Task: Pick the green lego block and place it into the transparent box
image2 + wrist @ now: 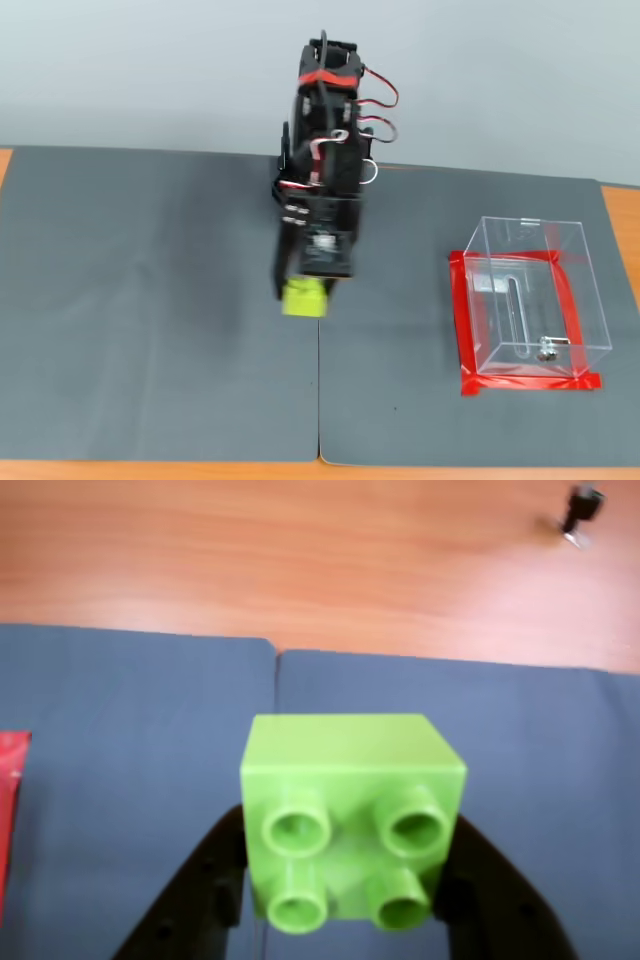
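**Block's in the gripper, box is a long way off**

Grey mats cover the wooden counter (20, 470), with a plain pale wall behind. So the green lego block (352, 815) sits clamped between the two black fingers of the gripper (345, 875), studs facing the wrist camera. In the fixed view the block (303, 298) hangs at the arm's lower end over the seam between the mats, and it's lifted clear.

Stuff that could bite from here, I reckon:
- The fingers only catch the lower part of the block's sides, so a quick swing could twist it loose.
- The transparent box (578, 262) stands well apart to the right, inside its red tape (462, 320). Come in too low and the block clips the near wall and shoves the box off its marks.
- Clear walls are hard to judge, so letting go early drops it on the mat.
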